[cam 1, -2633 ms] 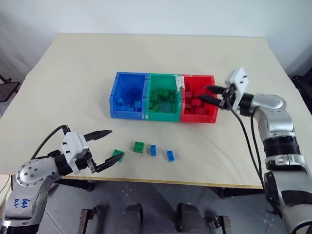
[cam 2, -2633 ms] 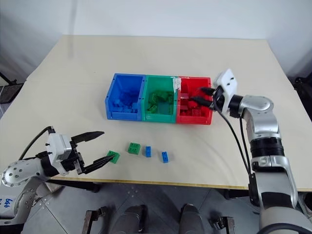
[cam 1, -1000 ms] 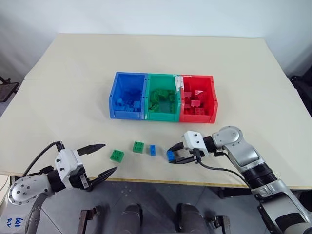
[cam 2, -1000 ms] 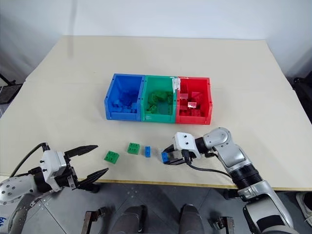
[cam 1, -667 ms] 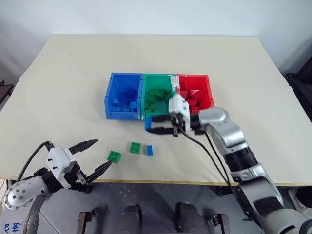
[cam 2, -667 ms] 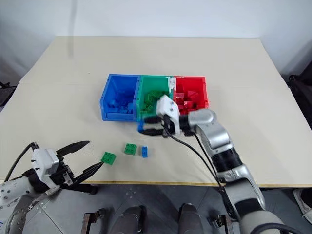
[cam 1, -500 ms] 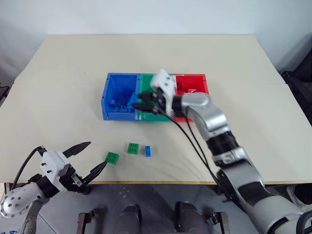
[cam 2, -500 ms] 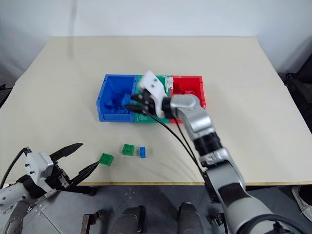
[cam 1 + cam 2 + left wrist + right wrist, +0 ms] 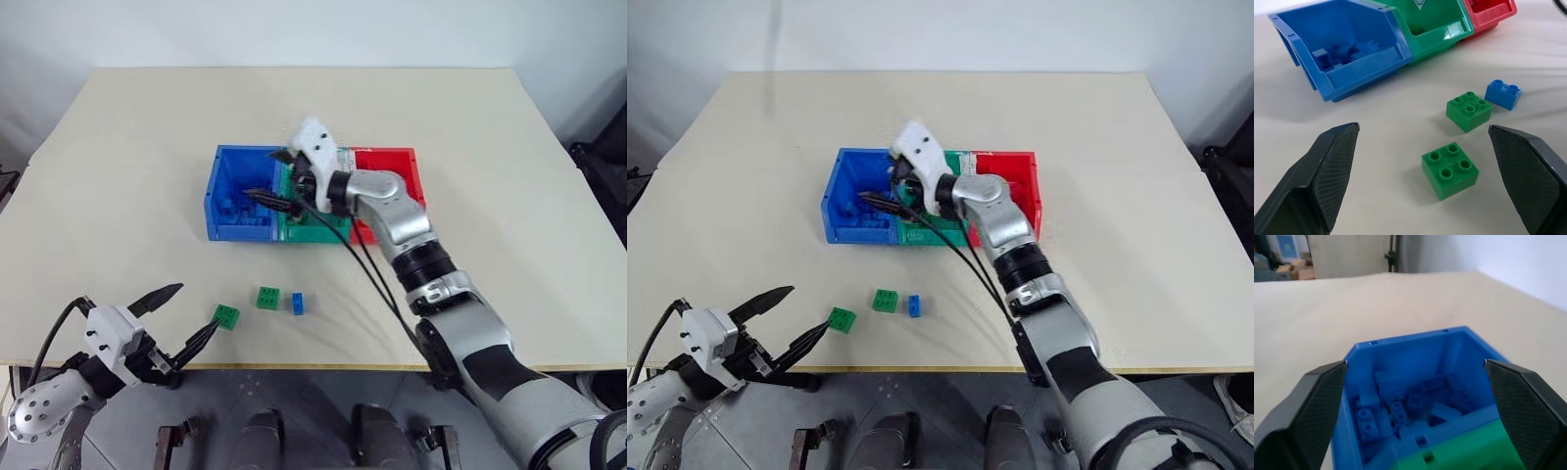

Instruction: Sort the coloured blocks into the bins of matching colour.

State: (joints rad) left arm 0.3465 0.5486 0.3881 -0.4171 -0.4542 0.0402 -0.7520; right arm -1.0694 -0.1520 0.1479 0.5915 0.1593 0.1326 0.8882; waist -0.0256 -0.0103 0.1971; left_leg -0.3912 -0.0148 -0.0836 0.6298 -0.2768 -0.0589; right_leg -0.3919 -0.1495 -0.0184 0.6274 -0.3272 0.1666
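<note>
Three joined open-top bins of glossy moulded plastic, the blue bin [image 9: 240, 193], green bin [image 9: 1437, 24] and red bin [image 9: 397, 174], stand in a row mid-tabletop [image 9: 127, 147], each holding a heap of studded bricks whose number is hard to make out. Two square four-stud green bricks [image 9: 1450, 169] [image 9: 1469, 106] and a smaller two-stud blue brick [image 9: 1504, 93] lie apart on the matte cream surface near the front edge. The left pincer [image 9: 179, 315] is released, its textured black fingers spread either side of the nearer green brick without touching it; the right pincer [image 9: 277, 176] hangs spread and empty over the blue bin.
</note>
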